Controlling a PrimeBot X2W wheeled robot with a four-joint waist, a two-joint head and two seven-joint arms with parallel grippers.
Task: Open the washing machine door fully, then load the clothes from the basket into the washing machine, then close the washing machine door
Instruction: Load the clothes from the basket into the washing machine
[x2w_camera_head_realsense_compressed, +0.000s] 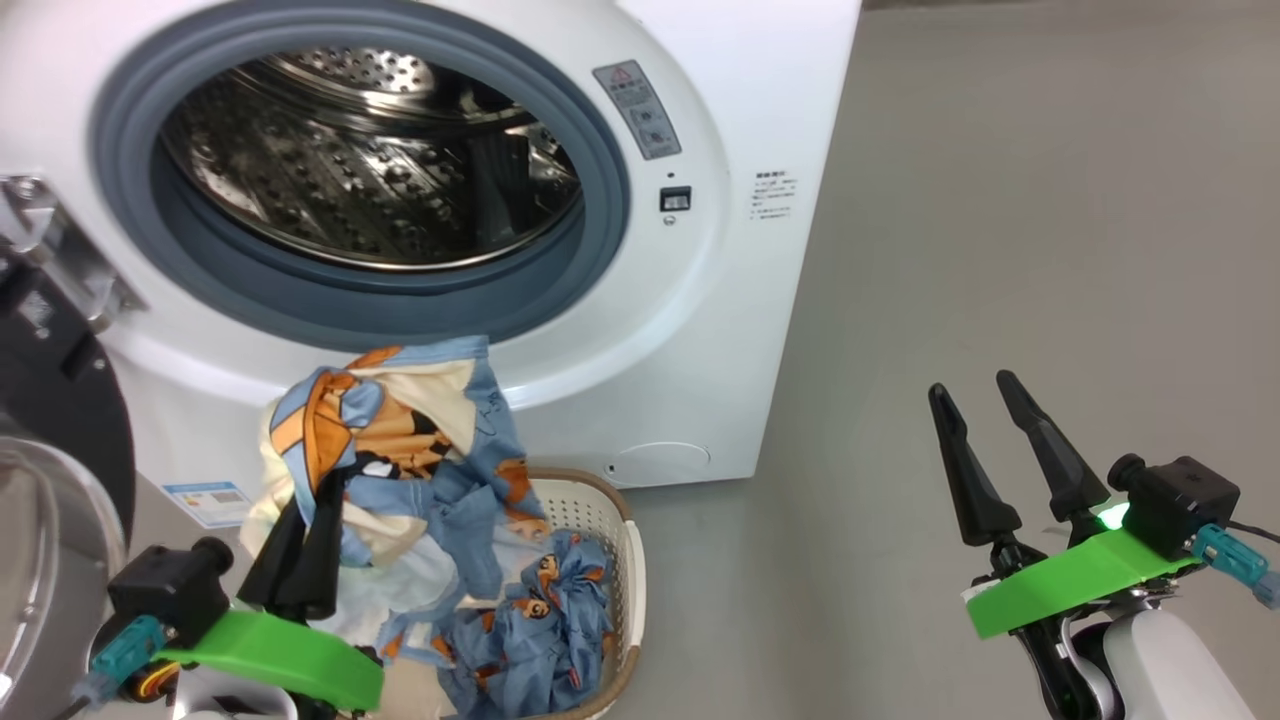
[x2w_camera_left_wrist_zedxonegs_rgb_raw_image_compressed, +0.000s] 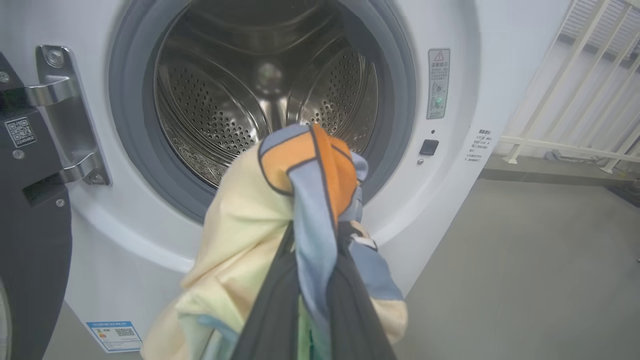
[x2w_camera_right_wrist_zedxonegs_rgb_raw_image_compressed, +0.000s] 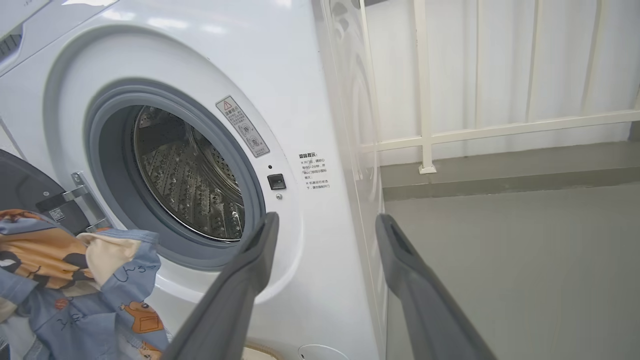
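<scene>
Head view: the left fingers (x2w_camera_head_realsense_compressed: 300, 560) pinch a bunch of clothes (x2w_camera_head_realsense_compressed: 400, 420) above the basket (x2w_camera_head_realsense_compressed: 628, 560), which stands on the floor (x2w_camera_head_realsense_compressed: 1000, 250) against the washing machine (x2w_camera_head_realsense_compressed: 720, 330), so the carry is short. Left wrist view: the bunch hangs before the open drum (x2w_camera_left_wrist_zedxonegs_rgb_raw_image_compressed: 225, 115), ready to go in, though its tail perhaps trails in the basket. Right wrist view: the right fingers (x2w_camera_right_wrist_zedxonegs_rgb_raw_image_compressed: 250, 285) stand wide and empty near the machine's right corner, leaving the opening free.

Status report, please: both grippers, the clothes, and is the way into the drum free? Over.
Left gripper shut on clothes, held above basket. Right gripper open, empty. Door open; nothing blocks drum mouth. More clothes in basket.
</scene>
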